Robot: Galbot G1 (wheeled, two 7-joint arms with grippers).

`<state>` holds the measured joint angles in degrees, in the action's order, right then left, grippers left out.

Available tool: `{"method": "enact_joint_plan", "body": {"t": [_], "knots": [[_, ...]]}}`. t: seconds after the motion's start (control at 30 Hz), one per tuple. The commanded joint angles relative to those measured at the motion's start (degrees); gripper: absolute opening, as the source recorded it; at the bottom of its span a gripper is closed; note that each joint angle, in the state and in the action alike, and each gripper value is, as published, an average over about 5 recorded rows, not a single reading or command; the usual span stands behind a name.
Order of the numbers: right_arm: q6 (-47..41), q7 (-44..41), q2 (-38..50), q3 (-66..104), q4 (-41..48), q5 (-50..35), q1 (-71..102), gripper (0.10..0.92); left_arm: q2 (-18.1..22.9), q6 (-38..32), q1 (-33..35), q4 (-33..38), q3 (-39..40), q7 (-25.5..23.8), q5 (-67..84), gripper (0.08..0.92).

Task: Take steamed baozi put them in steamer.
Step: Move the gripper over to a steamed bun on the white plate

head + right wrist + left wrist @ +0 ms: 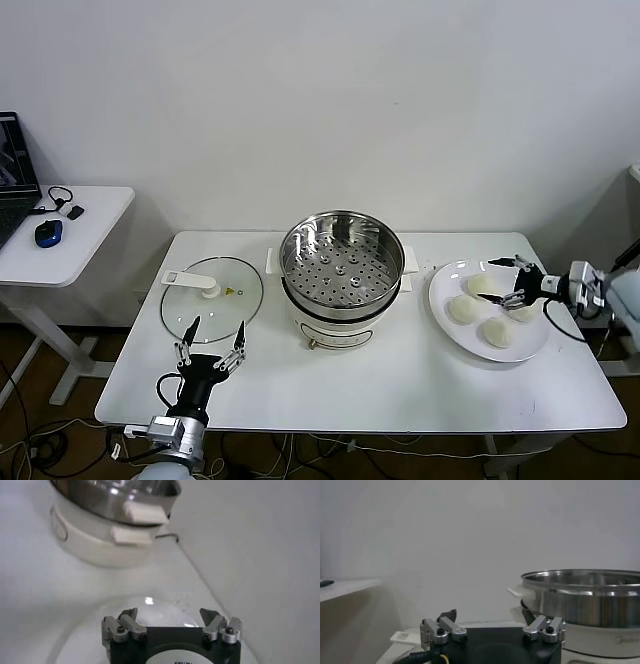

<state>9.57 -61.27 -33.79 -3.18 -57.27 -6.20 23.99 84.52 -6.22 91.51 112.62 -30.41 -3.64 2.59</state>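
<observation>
The likeliest trouble here is a poor grasp: the right gripper (513, 281) is hovering over the far right part of the round white plate (447, 331) with its fingers spread apart and nothing between them, and if it is closing off-centre on one of the soft cream-white steamed baozi (462, 310) it could be pinching the dough, denting the pleated top or nudging the bun into its neighbours, since the four are sitting close together on the plate (three are showing plainly in the head view and the fourth is partly hidden under the gripper). A second risk is lying in the carry, because the shiny round stainless-steel steamer (342, 258) with the perforated bottom is standing on its white electric pot base (335, 327) just left of the plate, its rim well above plate level, so a low swing could be clipping a bun against the rim or the white side handle (145, 512). The right arm is reaching in low from the right edge of the white table (400, 390), wrist tilted downward, jaws pointing left toward the steamer. The left gripper (211, 348) is resting idle at the near left, fingers open and empty, pointing up toward the flat round glass lid (212, 297) lying on the table.
</observation>
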Motion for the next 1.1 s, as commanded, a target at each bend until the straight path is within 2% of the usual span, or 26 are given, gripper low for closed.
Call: {"method": "enact_joint_plan", "body": {"t": [0.03,0.4,0.63,0.8,1.1], "knots": [[3.69,-8.41,-3.59,-23.66,17.33,12.83,-25.46,0.823,-0.01,-0.17,0.14,-0.29,-0.23,0.01,0.21,0.823],[15.41,-8.71,-17.05,-22.85,31.51,29.55,-29.74,0.823,-0.03,0.03,0.23,-0.50,-0.60,0.07,0.64,0.823],[16.46,-7.60,-22.32,-21.19,35.46,34.84,-29.23,0.823,0.00,0.10,0.31,-0.39,-0.65,0.13,0.61,0.823],[19.98,-3.91,-26.07,-12.74,39.15,45.43,-27.85,0.823,-0.02,-0.01,0.55,-0.43,-1.04,0.09,0.65,0.823],[21.22,-0.20,-27.27,-7.04,39.09,52.06,-24.97,0.823,0.00,-0.09,0.83,-0.51,-1.44,0.01,0.81,0.823]]}}
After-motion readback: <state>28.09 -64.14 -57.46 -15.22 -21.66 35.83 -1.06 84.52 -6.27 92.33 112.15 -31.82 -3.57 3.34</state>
